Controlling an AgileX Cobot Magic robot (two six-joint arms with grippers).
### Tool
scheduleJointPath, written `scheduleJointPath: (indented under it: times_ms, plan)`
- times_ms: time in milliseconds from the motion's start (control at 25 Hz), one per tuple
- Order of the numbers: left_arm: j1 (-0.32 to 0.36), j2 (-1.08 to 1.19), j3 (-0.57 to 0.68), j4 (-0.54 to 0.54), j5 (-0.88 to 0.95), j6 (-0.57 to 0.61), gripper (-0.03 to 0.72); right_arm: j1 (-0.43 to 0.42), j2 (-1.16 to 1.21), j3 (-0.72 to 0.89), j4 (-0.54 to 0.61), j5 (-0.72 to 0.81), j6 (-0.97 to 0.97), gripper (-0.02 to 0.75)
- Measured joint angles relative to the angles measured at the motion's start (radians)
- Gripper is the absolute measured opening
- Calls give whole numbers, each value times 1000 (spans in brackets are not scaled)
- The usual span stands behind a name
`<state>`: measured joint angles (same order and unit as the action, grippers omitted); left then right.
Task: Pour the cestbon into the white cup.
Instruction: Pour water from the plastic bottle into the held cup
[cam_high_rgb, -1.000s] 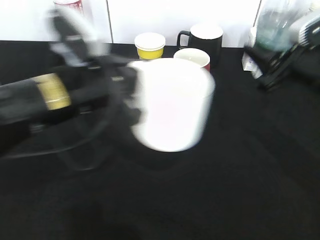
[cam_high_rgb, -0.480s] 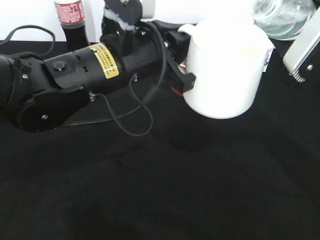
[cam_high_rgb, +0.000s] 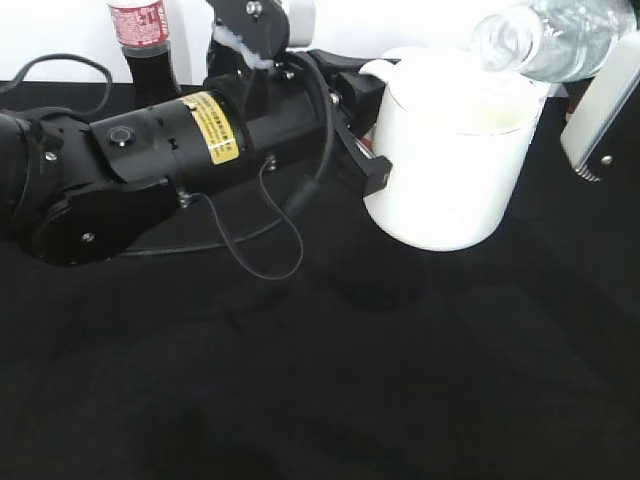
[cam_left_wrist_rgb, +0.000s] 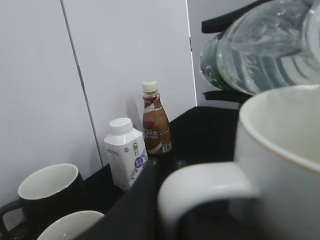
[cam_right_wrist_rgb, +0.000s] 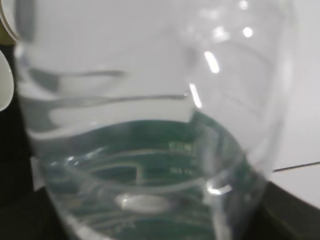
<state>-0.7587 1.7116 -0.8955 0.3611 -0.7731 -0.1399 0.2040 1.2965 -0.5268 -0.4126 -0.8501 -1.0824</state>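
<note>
The white cup (cam_high_rgb: 455, 165) hangs above the black table, held by its handle. My left gripper (cam_high_rgb: 366, 135) is shut on that handle, which shows close up in the left wrist view (cam_left_wrist_rgb: 207, 187) beside the cup's rim (cam_left_wrist_rgb: 280, 130). The cestbon (cam_high_rgb: 550, 35) lies tilted at the top right, its open neck over the cup's far rim. My right gripper (cam_high_rgb: 597, 105) is shut on it. The bottle with its green label fills the right wrist view (cam_right_wrist_rgb: 160, 170) and shows above the cup in the left wrist view (cam_left_wrist_rgb: 260, 50). I see no stream of water.
A cola bottle (cam_high_rgb: 140, 40) stands at the back left behind my left arm (cam_high_rgb: 150, 160). The left wrist view shows a brown drink bottle (cam_left_wrist_rgb: 154, 120), a white milk carton (cam_left_wrist_rgb: 125, 152), a black mug (cam_left_wrist_rgb: 45, 192) and another mug's rim (cam_left_wrist_rgb: 70, 225) along the wall.
My left arm swung the white cup up and to the right, then steadied it. The cestbon came left and tipped down until its neck was over the cup's rim.
</note>
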Motion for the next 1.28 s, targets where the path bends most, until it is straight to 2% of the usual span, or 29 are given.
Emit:
scheduleJointPath:
  times_ms: [200, 560, 1280]
  plan:
    - [0, 0, 0, -3, -16, -5, 45, 0, 0, 0, 1, -72, -27, 477]
    - [0, 0, 0, -1, -52, -11, 45, 0, 0, 0, 100, -75, -115, 477]
    - [0, 0, 0, 3, 2, -12, 45, 0, 0, 0, 176, -121, -338, 477]
